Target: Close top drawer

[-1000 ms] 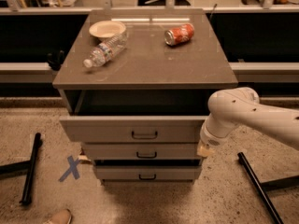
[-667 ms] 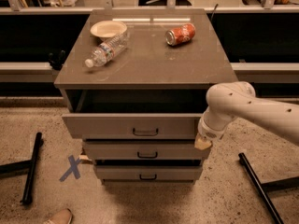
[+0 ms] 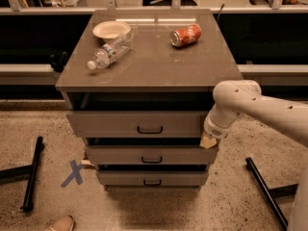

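The top drawer [image 3: 120, 123] is a wide grey-taupe front with a small dark loop handle [image 3: 149, 129] at its centre. It stands pulled out a little from the cabinet, with a dark gap above it. My gripper [image 3: 208, 140] is at the end of the white arm [image 3: 250, 105] coming in from the right. It sits at the right end of the top drawer's front, touching or nearly touching it, just above the middle drawer [image 3: 151, 155].
On the cabinet top [image 3: 159, 61] lie a plastic bottle [image 3: 109, 49], a cream bowl [image 3: 111, 30] and a red can [image 3: 186, 35]. The bottom drawer [image 3: 152, 178] also stands slightly out. Black stand legs lie on the floor at left [image 3: 32, 172] and right [image 3: 264, 191]. A blue X mark [image 3: 73, 173] is on the floor.
The view of the cabinet is unchanged. My arm and gripper have moved in toward the cabinet at the top drawer's right end, and the drawer seems slightly further in.
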`<state>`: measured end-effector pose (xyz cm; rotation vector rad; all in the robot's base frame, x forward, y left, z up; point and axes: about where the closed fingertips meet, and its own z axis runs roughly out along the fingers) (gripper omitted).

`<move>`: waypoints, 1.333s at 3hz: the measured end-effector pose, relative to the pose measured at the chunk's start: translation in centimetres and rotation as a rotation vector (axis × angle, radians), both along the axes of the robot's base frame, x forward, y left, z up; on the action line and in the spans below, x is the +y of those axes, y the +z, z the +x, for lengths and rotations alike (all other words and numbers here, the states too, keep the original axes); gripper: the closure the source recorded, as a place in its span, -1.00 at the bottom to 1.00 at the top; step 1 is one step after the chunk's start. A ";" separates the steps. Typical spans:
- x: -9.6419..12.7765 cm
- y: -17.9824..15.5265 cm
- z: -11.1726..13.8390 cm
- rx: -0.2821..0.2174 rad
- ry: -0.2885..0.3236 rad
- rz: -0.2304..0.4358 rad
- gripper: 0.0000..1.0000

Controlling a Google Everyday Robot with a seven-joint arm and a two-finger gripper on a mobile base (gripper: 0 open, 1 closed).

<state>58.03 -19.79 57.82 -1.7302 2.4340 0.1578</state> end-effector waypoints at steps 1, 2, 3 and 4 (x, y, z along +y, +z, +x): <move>-0.5 0.6 0.1 -0.016 -0.018 0.005 1.00; -1.6 1.9 -1.7 -0.037 -0.052 0.011 1.00; -3.3 3.7 -5.3 -0.044 -0.087 0.005 1.00; -4.7 5.1 -8.6 -0.053 -0.119 0.020 1.00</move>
